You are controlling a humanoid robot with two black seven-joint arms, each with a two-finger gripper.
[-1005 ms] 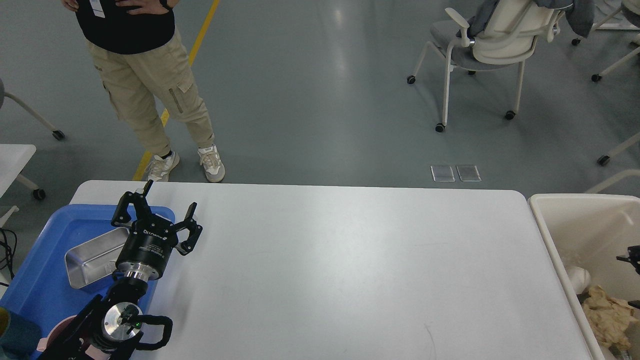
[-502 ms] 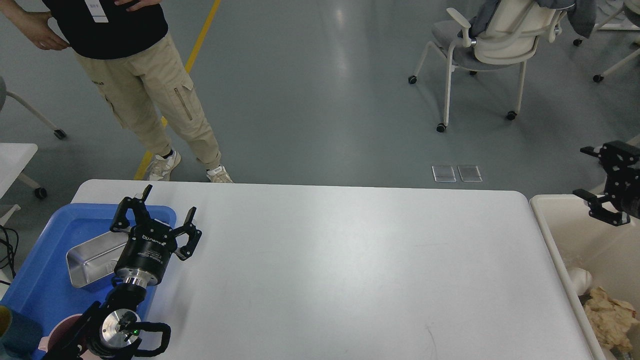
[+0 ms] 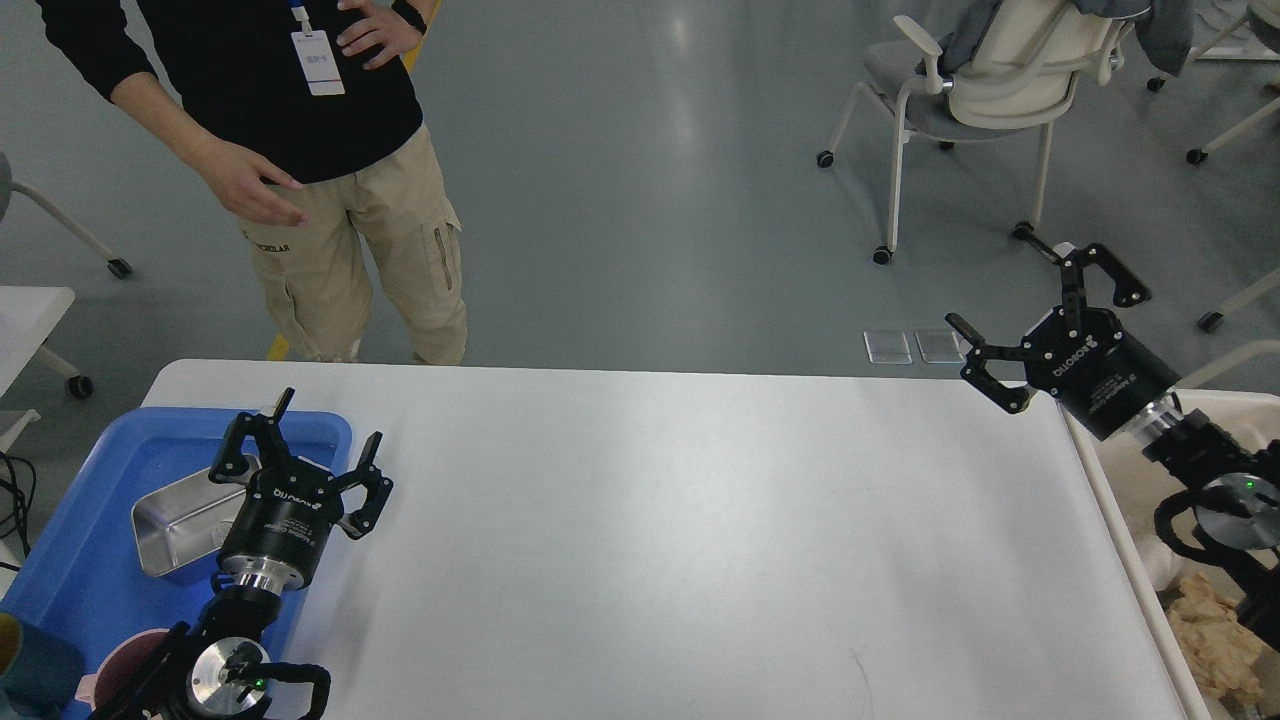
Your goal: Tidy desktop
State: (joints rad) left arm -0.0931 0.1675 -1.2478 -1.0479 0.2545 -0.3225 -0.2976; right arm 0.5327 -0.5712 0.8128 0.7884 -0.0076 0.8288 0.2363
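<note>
Both pairs of our jaws stand spread apart with nothing between them. Our left gripper (image 3: pixel 322 443) hangs over the right rim of the blue tray (image 3: pixel 90 560), its fingers pointing away from us; behind and to its left in the tray lies a steel pan (image 3: pixel 180 515), partly covered by our wrist. Nearer to us than that gripper, at the tray's near end, we see the rim of a pink cup (image 3: pixel 120 665) and a dark teal object (image 3: pixel 35 665) cut by the picture's edge.

To the right of our left gripper the desktop (image 3: pixel 700 540) stretches wide and white as far as our right gripper (image 3: pixel 1040 300). That gripper is raised at the desktop's far right corner, fingers splayed toward the far left, one over the corner and the other over the floor beyond.

Below and to the right of our right gripper sits the cream bin (image 3: pixel 1110 470), just beside the desktop's right edge, holding crumpled tan paper (image 3: pixel 1210 635).

Beyond our left gripper, across the desktop's far edge, a person (image 3: pixel 330 170) in a black top and khaki trousers stands on the grey floor. Beyond our right gripper stands a white chair (image 3: pixel 985 90) on castors, well apart from the desktop.
</note>
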